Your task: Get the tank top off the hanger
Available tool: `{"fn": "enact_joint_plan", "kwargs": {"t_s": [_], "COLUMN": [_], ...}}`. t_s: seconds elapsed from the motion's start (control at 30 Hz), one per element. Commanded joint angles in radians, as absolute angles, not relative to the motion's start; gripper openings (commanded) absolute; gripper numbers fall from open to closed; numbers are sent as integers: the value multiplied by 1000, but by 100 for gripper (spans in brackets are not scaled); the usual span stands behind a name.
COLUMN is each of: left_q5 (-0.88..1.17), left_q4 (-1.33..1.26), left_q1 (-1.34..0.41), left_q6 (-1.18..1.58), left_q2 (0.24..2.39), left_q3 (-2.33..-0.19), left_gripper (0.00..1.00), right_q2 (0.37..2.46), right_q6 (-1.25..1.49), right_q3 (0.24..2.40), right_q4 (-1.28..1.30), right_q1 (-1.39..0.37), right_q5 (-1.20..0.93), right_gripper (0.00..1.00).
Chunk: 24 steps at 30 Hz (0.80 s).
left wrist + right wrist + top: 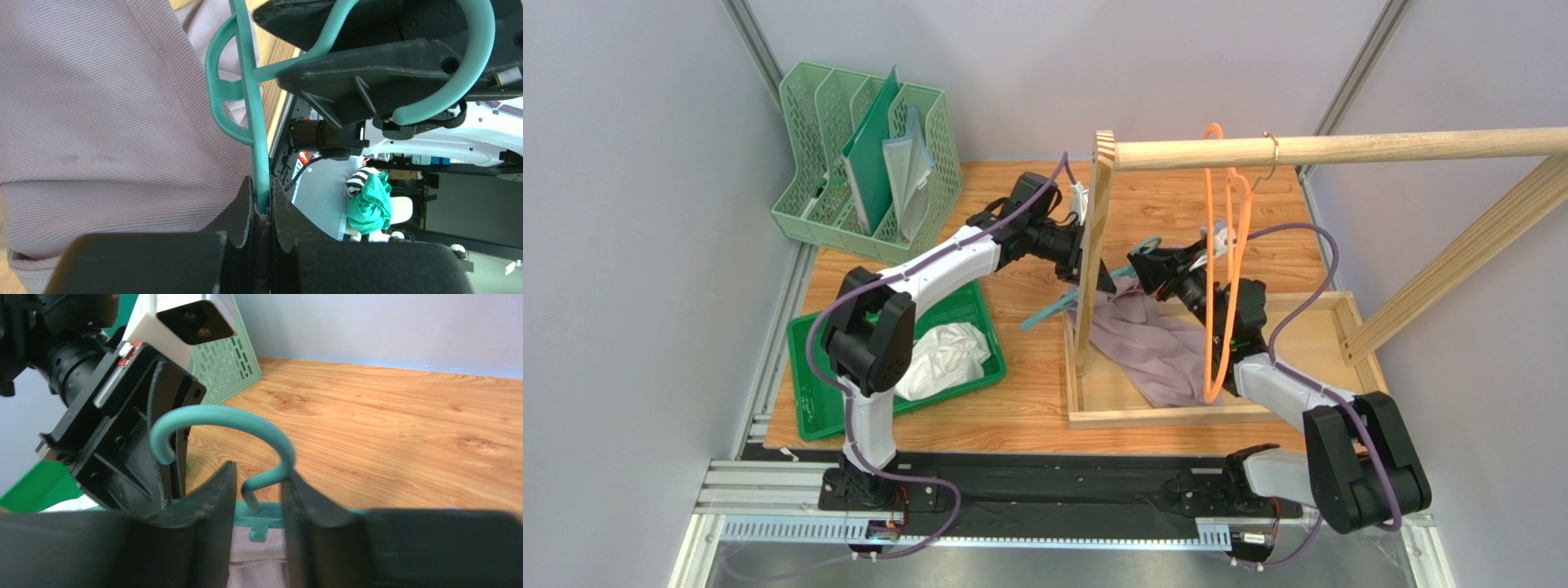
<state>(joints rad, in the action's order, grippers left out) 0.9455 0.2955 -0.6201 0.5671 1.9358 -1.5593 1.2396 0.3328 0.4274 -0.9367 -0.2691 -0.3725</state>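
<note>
A teal hanger (1051, 309) slants across the wooden rack's post, and a mauve ribbed tank top (1149, 343) droops from it into the rack's base. My left gripper (263, 205) is shut on the hanger's thin bar (258, 122), with the tank top (92, 122) just to its left. My right gripper (258, 499) is at the hanger's hook (245, 419). Its fingers (215, 502) straddle the hook's neck: one pad touches the hook and a gap shows on the other side. The tank top's neckline (258, 557) sits below, between the fingers.
A wooden rack with a top rod (1382, 150) carries orange hangers (1222, 245) close to my right arm. Its post (1093, 245) crosses in front of the left gripper in the top view. A green file organizer (873, 159) stands at the back left, and a green tray (817, 404) with white cloth lies front left.
</note>
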Motion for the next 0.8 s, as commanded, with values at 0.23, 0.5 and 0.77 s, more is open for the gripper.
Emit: {"fn": "enact_joint_plan", "kwargs": {"t_s": [0.23,0.5,0.77], "left_q5": [965,622,356], "left_q4": [285,442,543], "left_q1": [-637,-637,-627], "left_q6": [548,397,325], "left_q2": [1902,1773,1672], "left_q3": [-1608,-1612,-1666], "left_gripper": [0,43,47], "right_q2": [1332,1240,1233], "right_q6": [474,502,626], "right_q3": [466,437,560], "right_q4": [-1039,-861,-664], "right_q1": [-290,-298,-314], "right_q5": [-279,-81,139], "right_gripper": [0,0,0]}}
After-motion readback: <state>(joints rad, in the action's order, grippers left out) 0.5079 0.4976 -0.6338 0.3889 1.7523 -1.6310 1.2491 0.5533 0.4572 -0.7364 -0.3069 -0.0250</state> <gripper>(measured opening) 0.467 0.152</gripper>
